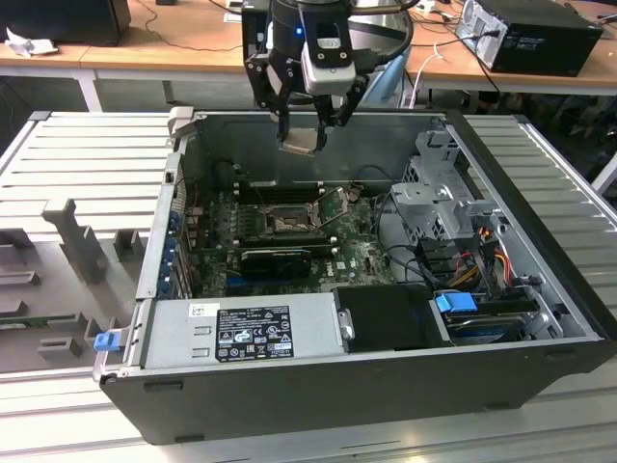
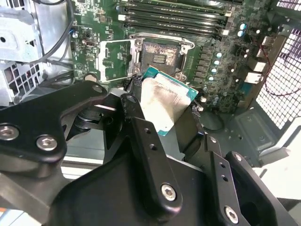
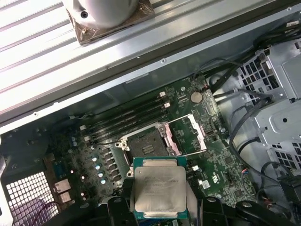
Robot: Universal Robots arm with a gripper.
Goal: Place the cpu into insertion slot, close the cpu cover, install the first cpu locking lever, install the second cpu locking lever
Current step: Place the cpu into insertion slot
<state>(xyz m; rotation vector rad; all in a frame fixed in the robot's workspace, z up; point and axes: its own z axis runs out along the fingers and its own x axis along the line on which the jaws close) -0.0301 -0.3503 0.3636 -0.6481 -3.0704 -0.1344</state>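
jaws clamped on cpu (image 3: 160, 188) | held above open insertion slot (image 3: 145, 148) | cpu cover (image 3: 199, 134) raised

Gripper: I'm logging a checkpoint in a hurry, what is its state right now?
Gripper: shut on the cpu, held in the air, clear of the slot.

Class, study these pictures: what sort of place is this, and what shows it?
Probably a robotics lab or test workshop. An open computer case lies on a ribbed metal table, the gripper holds the cpu above the motherboard, and cabled wooden desks stand behind.
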